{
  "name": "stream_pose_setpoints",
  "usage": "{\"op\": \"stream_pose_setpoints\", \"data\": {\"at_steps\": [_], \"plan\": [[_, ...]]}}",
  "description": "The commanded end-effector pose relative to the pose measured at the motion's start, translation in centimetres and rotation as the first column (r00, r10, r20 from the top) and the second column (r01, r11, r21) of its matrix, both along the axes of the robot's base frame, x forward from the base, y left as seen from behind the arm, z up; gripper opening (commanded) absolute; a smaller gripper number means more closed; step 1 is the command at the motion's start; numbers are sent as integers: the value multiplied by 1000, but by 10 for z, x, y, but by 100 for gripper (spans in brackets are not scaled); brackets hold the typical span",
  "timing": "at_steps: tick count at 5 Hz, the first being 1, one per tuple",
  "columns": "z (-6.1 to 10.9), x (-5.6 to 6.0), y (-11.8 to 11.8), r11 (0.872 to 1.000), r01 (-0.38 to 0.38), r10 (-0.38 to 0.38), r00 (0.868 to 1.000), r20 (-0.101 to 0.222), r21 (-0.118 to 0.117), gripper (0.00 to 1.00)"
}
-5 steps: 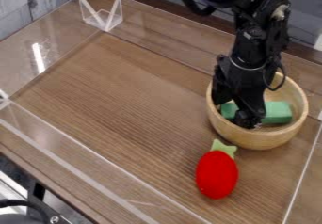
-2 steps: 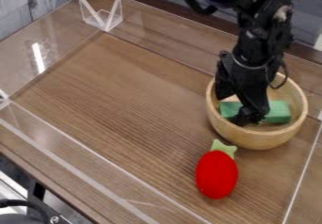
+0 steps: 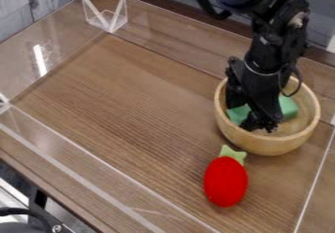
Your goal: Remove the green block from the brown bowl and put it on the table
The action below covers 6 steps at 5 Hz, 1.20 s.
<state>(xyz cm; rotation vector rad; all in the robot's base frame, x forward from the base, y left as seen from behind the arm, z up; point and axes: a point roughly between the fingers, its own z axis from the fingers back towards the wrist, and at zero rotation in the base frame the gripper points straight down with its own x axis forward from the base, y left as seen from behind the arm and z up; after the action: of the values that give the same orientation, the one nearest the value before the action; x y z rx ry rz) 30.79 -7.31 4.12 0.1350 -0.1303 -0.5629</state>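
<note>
Gripper [image 3: 254,107] is placed low inside the brown wooden bowl [image 3: 269,148], with its black fingers lowered over the light green block [image 3: 291,107]. The block is found within the bowl, beneath and beside the fingers; one end of it is seen at their right side in the view, while its middle is covered by them. Whether the block is firmly grasped or only surrounded by the fingers cannot be told, because the contact is hidden by the dark linkage.

The step in hand is judged to be the grasping. For this, the fingers should be brought together slowly on the two long sides of the block, so that it is not turned or pushed against the bowl wall. The grip should be made near the middle of the block, because if it is held by one end, it may be tilted during the lift. The bowl should not be pinched or dragged by the fingers.

When the grip is confirmed, a straight lift above the rim is needed before any sideways move. For the placing, the wooden table [image 3: 128,110], on the far side of the fingers from the visible block end, seems suitable, well apart from the red strawberry toy [image 3: 226,182].
</note>
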Motion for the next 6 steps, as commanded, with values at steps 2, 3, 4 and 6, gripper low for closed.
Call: {"op": "stream_pose_setpoints", "data": {"at_steps": [2,3,4,6], "plan": [[70,-6,29,999,-35,38,991,125,-26,0],[82,-8,59,995,-101,104,985,137,-25,0],[73,-14,96,965,-262,262,956,130,-19,0],[42,-22,131,938,-346,347,933,97,-26,0]]}}
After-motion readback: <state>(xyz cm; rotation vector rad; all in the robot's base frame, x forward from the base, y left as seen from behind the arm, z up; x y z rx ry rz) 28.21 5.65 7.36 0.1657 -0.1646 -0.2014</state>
